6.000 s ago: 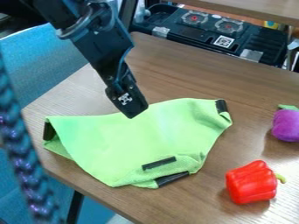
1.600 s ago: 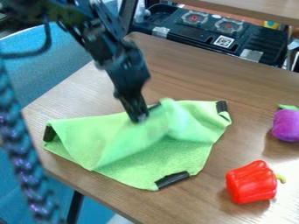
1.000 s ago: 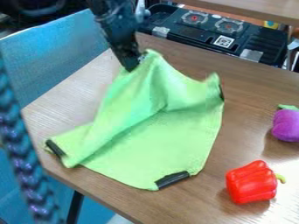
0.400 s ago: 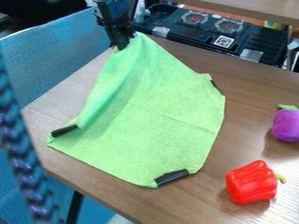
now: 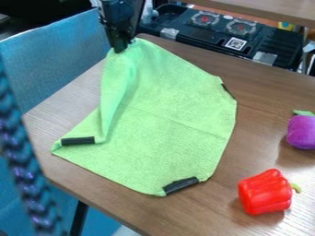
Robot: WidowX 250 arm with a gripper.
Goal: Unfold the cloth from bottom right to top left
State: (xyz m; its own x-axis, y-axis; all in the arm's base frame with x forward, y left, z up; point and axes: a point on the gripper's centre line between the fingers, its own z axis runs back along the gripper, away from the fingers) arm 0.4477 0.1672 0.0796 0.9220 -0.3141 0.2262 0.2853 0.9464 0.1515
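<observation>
Camera view: red pepper [image 5: 263,192] near cloth [image 5: 169,115], purple toy [image 5: 301,132] farther off.

A red pepper [image 5: 265,191] sits near a purple eggplant [image 5: 301,132].

Fuzzy green cloth [image 5: 166,120], glossy red pepper [image 5: 265,191]

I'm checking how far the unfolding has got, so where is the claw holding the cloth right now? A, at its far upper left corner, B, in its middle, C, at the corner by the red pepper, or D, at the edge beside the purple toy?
A: the claw is at the upper left corner of the cloth, which is spread toward the pepper.
</observation>
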